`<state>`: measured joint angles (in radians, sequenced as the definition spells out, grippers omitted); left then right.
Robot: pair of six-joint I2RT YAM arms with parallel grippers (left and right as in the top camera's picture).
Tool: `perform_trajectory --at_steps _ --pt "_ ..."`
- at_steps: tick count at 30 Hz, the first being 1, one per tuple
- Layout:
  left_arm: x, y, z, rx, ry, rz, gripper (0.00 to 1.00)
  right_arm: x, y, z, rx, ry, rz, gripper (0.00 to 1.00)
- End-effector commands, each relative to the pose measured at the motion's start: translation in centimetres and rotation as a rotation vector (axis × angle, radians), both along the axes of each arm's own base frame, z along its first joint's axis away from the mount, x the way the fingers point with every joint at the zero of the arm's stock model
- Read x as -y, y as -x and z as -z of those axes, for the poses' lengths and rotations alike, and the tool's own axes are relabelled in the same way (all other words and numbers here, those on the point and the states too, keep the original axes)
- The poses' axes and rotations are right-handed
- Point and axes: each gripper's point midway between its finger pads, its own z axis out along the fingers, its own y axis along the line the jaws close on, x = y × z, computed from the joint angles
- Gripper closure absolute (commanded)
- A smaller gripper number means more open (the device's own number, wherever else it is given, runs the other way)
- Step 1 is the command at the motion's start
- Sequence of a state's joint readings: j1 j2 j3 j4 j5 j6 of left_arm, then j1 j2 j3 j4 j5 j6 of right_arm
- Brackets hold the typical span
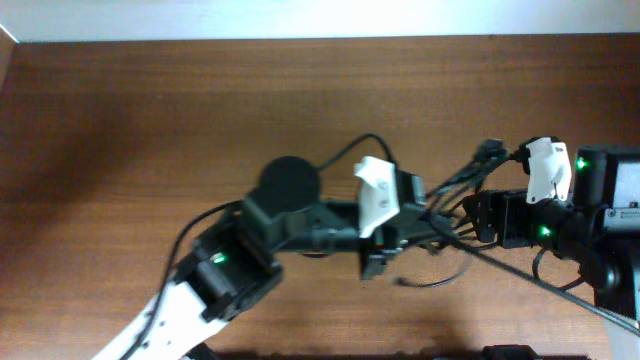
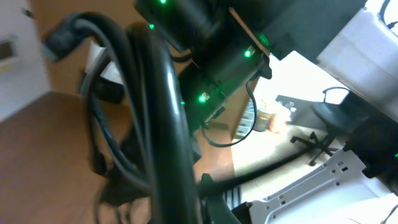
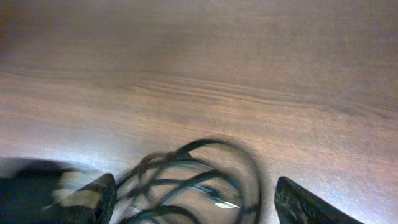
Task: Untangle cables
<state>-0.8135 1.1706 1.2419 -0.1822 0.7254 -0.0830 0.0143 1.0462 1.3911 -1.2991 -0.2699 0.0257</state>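
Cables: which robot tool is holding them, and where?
The left tool seems shut on the cables, at their bunched strands, not a plug end. The right tool stands open over loops, gripping nothing.

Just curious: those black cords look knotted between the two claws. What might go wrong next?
The left gripper is shut on the cables, and the right gripper stands open around several loops. Closing there could catch more than one loop and tighten the tangle. Pulling the arms apart might also jerk the loose plug end around.
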Motion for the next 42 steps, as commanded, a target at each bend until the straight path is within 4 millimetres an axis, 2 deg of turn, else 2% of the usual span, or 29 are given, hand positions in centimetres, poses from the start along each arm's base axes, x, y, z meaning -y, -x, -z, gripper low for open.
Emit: perform_trajectory --at_steps 1,5,8,16,21,25,29,31,37,42 --pt "-4.1 -0.9 -3.1 0.083 0.041 -0.139 1.0 1.8 0.2 0.2 -0.008 0.083 0.063 0.2" --pt "-7.1 -2.5 -3.6 0.084 0.031 -0.269 1.0 2.1 0.8 0.5 -0.033 0.092 0.08 0.2" --pt "-7.4 -2.6 -3.7 0.088 0.035 -0.278 1.0 1.1 0.8 0.3 -0.03 0.05 0.047 0.2" --pt "-7.3 -2.7 -4.0 0.062 0.05 -0.28 1.0 -5.4 2.4 -2.2 0.1 -0.14 -0.412 0.2" --pt "-7.3 -2.8 -4.9 0.067 0.085 -0.282 1.0 -8.3 4.0 -4.4 0.198 -0.276 -0.62 0.2" --pt "-7.3 -2.7 -6.0 0.045 0.132 -0.28 1.0 -8.6 4.2 -4.7 0.203 -0.3 -0.632 0.2" --pt "-7.3 -2.6 -6.5 0.018 0.156 -0.277 1.0 -8.6 3.4 -5.2 0.247 -0.285 -0.639 0.2" --pt "-7.3 -2.6 -6.7 -0.016 0.168 -0.276 1.0 -8.6 2.9 -5.5 0.277 -0.272 -0.642 0.19" --pt "-7.4 -2.6 -7.6 -0.232 0.242 -0.271 1.0 -8.2 -0.6 -5.6 0.366 -0.198 -0.65 0.18" --pt "-7.4 -2.6 -7.9 -0.249 0.254 -0.268 1.0 -9.4 -0.6 -5.8 0.377 -0.275 -0.741 0.18"
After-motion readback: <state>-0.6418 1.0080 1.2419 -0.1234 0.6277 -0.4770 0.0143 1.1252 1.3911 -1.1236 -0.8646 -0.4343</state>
